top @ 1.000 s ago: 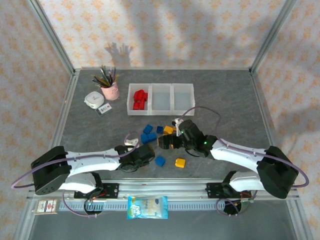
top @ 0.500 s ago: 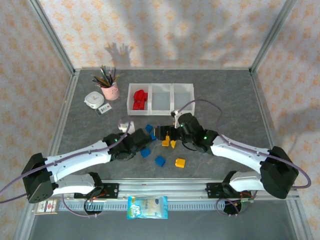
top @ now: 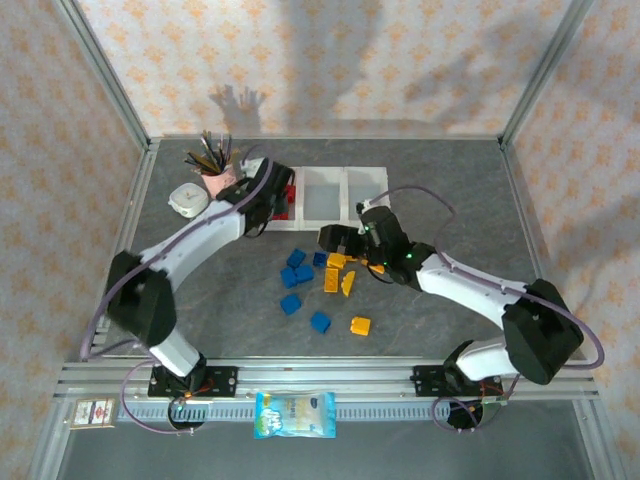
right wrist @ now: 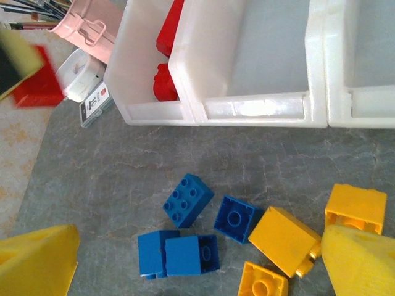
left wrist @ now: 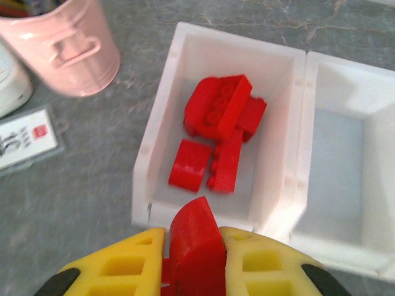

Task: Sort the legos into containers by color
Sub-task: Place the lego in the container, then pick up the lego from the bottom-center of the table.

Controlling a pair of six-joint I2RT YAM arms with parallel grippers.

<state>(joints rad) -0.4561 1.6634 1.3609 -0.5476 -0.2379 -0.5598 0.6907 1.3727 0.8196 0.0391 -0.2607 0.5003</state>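
Two matching arms here. The left arm wears glossy white shells between chunky black joint housings, and the right arm is its twin, with a big black block at the near end. A thin lilac cable trails along each. Up close, the left hand has bright yellow fingers with square pockets moulded in and black outer corners. The right hand shows plain yellow wedges. Black bases sit on a silver rail.
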